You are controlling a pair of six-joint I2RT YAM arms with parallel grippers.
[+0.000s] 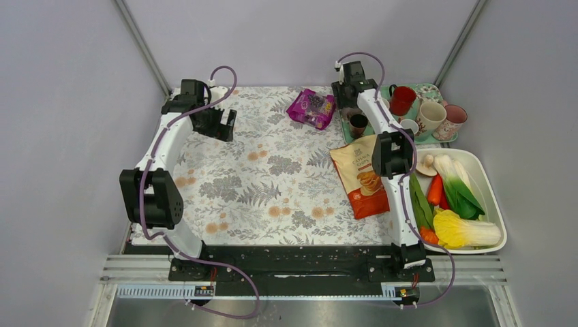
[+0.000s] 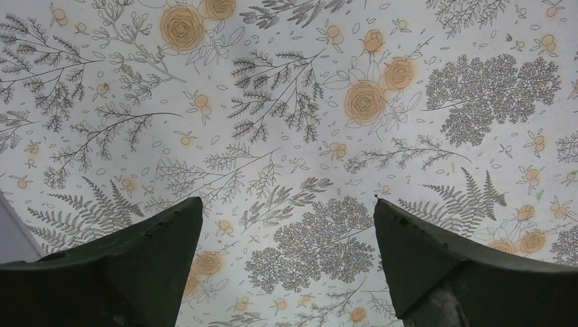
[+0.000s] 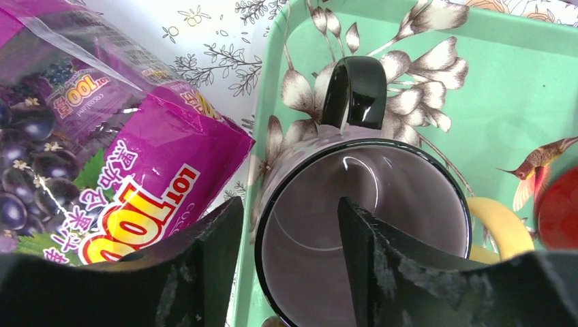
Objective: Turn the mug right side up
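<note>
Straddling fingers: our right gripper (image 3: 290, 204) has one finger outside the mug wall and one inside the bowl. The jaws stand apart with a clear gap on the inner side, so we read the grip as let go, not pinching.
Mug: the mug (image 3: 382, 218) sits mouth up on the green tray (image 3: 477, 82), near the tray's left edge, its black handle pointing away from the wrist camera.
Step in hand: we judge the turning done and the withdrawal due.
How to do it well: we should spread the jaws a little wider, then lift straight up. That way the inner finger clears the rim without dragging it, and the mug is not tipped or slid.
Neighbours: a purple snack bag (image 3: 136, 157) lies just beside the tray, below the outer finger, so we should avoid any sideways swing that way. A red mug (image 3: 559, 204) shows at the right edge.
Left gripper: our left gripper (image 2: 286, 204) hangs spread wide over the flowered cloth (image 2: 286, 102), holding nothing, well apart from the tray.
</note>
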